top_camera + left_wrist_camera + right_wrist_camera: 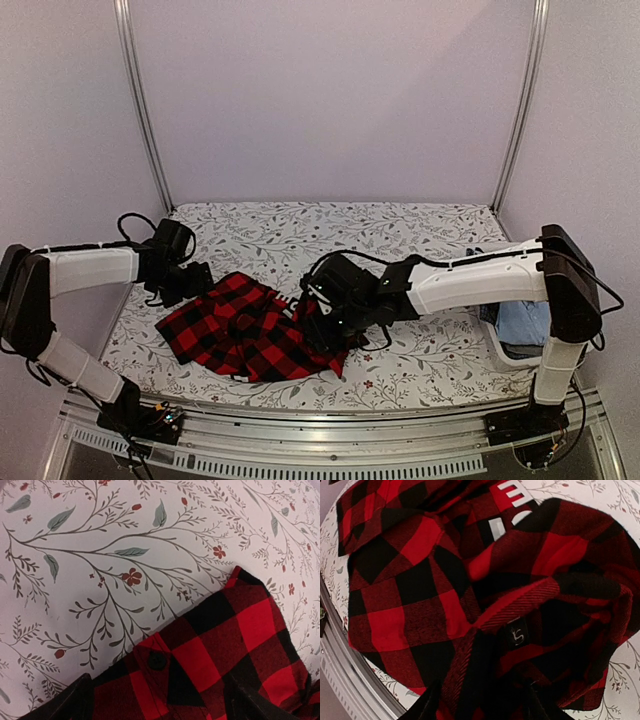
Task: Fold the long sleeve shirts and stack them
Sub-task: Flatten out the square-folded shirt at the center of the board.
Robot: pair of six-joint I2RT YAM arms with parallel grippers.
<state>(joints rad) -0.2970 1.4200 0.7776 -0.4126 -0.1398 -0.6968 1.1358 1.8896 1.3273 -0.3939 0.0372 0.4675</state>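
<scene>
A red-and-black checked long sleeve shirt [245, 330] lies crumpled on the flowered table cover, left of centre. My left gripper [190, 285] hovers at its upper left edge. In the left wrist view this gripper [165, 707] stands wide open over a buttoned cuff [157, 660] that lies flat, touching neither finger. My right gripper [335, 312] is down on the shirt's right side. In its wrist view the right gripper [485, 707] has its fingers apart, with a fold of the collar beside a small black label [518, 635] bunched between them. White letters [515, 495] show on the cloth beyond.
A white bin [500, 350] holding blue cloth [525, 322] sits at the table's right edge under the right arm. A metal rail [330, 455] runs along the near edge, close to the shirt's hem. Upright frame posts [140, 100] stand at the back corners.
</scene>
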